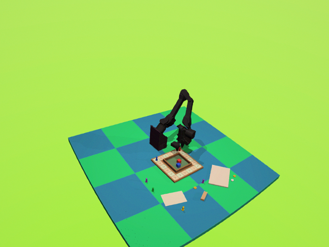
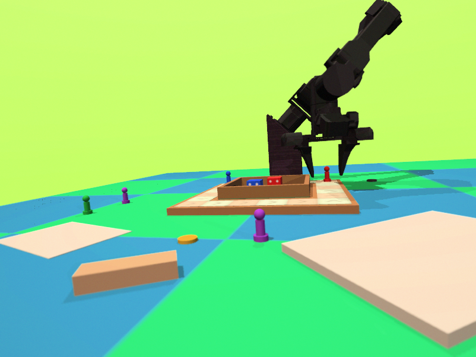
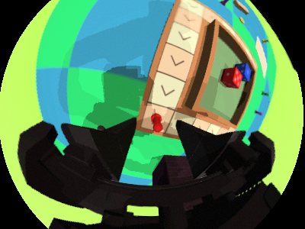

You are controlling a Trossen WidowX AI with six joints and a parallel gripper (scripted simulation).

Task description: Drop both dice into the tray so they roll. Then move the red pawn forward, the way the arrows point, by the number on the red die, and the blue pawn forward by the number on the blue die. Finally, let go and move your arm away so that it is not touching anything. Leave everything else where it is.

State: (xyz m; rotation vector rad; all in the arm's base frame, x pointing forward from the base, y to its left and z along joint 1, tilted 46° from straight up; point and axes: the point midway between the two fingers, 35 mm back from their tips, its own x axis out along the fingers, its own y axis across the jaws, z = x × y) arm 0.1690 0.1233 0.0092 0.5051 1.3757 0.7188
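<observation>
Seen from the top, with the tray in the middle of the clock, one robot arm [image 1: 176, 108] [image 2: 353, 53] reaches down near 12 o'clock. Its one gripper [image 1: 180, 147] [image 2: 326, 175] [image 3: 157, 122] is open quite wide and has hold of nothing. One red pawn [image 1: 179, 149] [image 2: 326, 174] [image 3: 156, 122] stands up on the corner square of the game board [image 1: 175, 177] [image 2: 265, 210] [image 3: 168, 89] at 12 o'clock, between the two fingertips with space on each side. One blue pawn [image 1: 156, 158] [image 2: 228, 177] stands on the board at 9 o'clock. Two dice, one red die [image 1: 179, 160] [image 2: 274, 181] [image 3: 231, 77] and one blue die [image 1: 178, 165] [image 2: 254, 183] [image 3: 244, 72], lie in the tray [image 1: 176, 170] [image 2: 265, 193] [image 3: 203, 69]. Off the board are four more pawns: a purple pawn [image 1: 146, 180] [image 2: 124, 195] [image 3: 258, 112] at 8, a green pawn [image 1: 152, 189] [image 2: 86, 205] [image 3: 264, 94] at 7, a yellow pawn [image 1: 182, 208] [image 3: 265, 41] near 6 and another purple pawn [image 1: 203, 181] [image 2: 259, 226] [image 3: 224, 2] at 4. One thin card [image 1: 173, 198] [image 2: 63, 239] [image 3: 261, 57] lies at 6, and one thick slab [image 1: 219, 175] [image 2: 384, 268] between 3 and 4. One wood block [image 1: 203, 195] [image 2: 124, 273] [image 3: 241, 7] and one orange disc [image 1: 195, 187] [image 2: 187, 239] [image 3: 242, 20] lie between 4 and 5. Past the slab, near 3, are one more orange disc [image 1: 234, 176] and one white disc [image 1: 232, 180].
</observation>
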